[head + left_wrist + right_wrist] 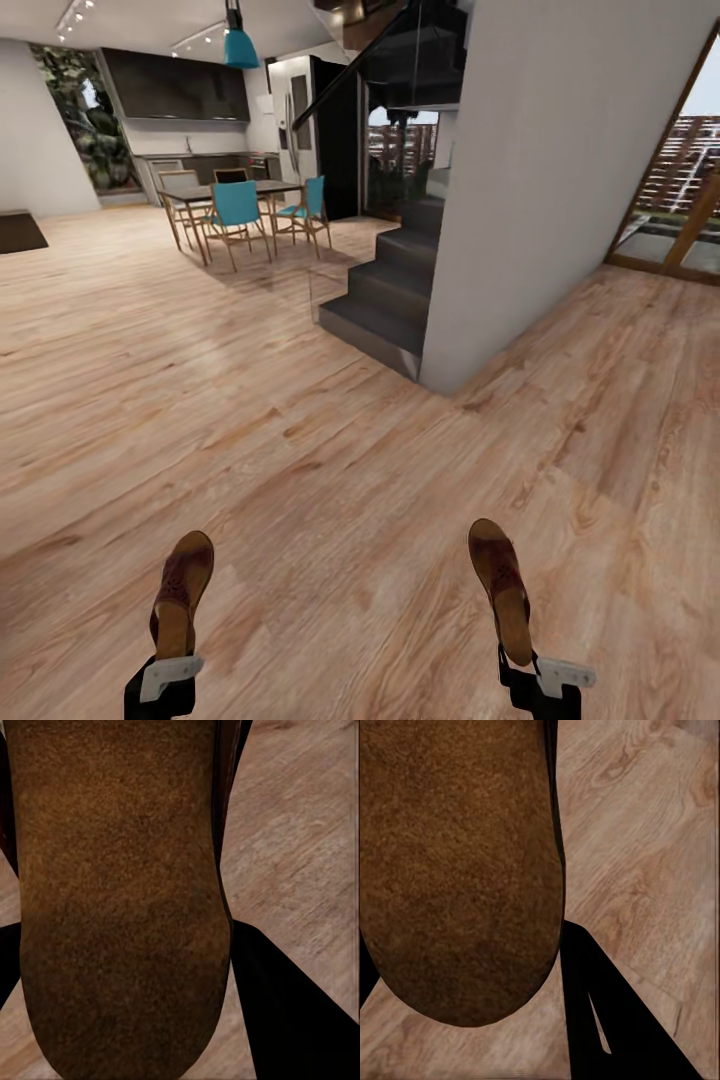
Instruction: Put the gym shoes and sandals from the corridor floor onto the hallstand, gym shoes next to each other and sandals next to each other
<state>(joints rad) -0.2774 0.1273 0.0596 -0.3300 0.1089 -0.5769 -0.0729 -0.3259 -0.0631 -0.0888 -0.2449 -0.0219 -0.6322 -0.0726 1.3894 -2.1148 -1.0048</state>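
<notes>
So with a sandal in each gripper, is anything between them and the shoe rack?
Cannot tell: no rack is visible. Left sandal and right sandal hang over bare floor; staircase and wall lie ahead.

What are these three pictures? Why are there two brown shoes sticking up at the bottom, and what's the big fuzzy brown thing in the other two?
These come from a pretend robot in a computer-made house. It rolls on wheels and has two arms, each ending in a gripper, a pinching hand with two fingers.

The big picture is from a camera on its head, looking down over its arms. The left gripper is shut on the left sandal, and the right gripper is shut on the right sandal.

The other two pictures come from small cameras by each gripper. They sit so close that the sandal looks huge: the left sandal in one, the right sandal in the other.

Below is the wood floor. Further off are dark stairs and a dining table with blue chairs.
</notes>
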